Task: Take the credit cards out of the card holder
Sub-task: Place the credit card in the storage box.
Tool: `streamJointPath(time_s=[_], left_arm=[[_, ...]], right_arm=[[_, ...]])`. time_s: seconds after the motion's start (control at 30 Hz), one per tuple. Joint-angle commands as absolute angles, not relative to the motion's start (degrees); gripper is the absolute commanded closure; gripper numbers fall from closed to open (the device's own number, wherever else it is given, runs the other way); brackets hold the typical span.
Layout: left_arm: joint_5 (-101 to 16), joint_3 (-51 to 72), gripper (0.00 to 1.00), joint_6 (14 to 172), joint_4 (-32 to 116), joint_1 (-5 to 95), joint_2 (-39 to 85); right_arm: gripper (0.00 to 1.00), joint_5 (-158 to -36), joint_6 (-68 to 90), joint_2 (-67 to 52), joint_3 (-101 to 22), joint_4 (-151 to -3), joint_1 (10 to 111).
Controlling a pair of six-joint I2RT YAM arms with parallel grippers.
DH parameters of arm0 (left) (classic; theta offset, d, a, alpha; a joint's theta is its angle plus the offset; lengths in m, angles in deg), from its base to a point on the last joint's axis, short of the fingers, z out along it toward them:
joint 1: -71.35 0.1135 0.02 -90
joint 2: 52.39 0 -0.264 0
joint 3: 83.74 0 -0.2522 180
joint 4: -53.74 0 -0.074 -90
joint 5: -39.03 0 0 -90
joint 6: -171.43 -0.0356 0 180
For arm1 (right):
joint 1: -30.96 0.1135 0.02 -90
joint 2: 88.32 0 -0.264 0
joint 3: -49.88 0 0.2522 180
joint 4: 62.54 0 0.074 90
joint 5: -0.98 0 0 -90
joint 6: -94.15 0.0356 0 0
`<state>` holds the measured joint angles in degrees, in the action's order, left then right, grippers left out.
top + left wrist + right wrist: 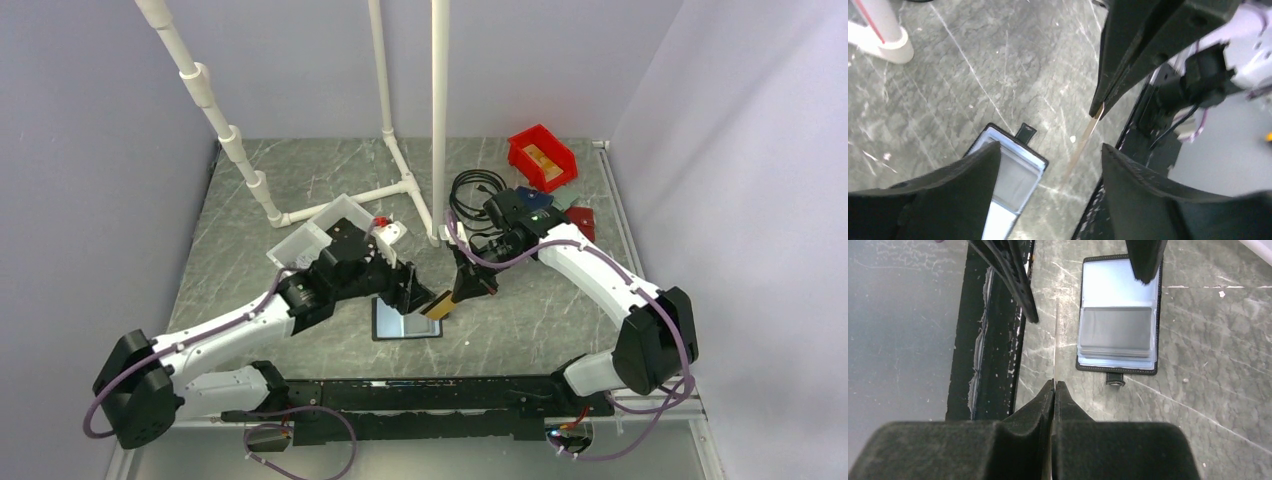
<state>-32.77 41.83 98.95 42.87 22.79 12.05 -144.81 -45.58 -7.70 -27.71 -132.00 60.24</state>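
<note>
- Top external view: a black rail (430, 395) runs along the near edge. Bare grey marbled table (520, 330) lies between it and the card holder (405, 325).
- The card holder lies open and flat, and no card shows in its greyish clear sleeves.
- The left gripper (408, 296) hangs over the holder, jaws wide, holding nothing.
- The right gripper (468, 290), fingers pressed together, pinches a tilted gold-tan card (435, 306) just beside the holder's right edge.
- Farther back are coiled black cables (462, 205), a red bin (518, 150) and a white pipe frame (440, 100). Pale walls close three sides.
</note>
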Motion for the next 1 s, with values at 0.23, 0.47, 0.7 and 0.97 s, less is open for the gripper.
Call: streamJointPath(time_s=[0.23, 0.47, 0.7, 0.97], left_arm=[[-48.65, 58.11, 0.0, 144.82, 64.28, 23.4, -1.88], [-49.94, 55.11, 0.12, 182.52, 58.94, 23.27, 7.41], [-48.41, 49.24, 0.16, 188.91, 57.58, 21.88, 14.29], [-44.59, 50.1, 0.23, 198.81, 64.58, 21.25, 22.07]], right_arm=[[1.0, -137.04, -43.53, -11.54, -27.51, -127.66, 58.48], [1.0, -134.77, -40.9, -12.71, -25.9, -123.96, 57.6], [1.0, -133.85, -39.87, -12.52, -25.17, -122.45, 57.58], [1.0, -130.39, -37.42, -14.94, -22.45, -117.41, 57.68]])
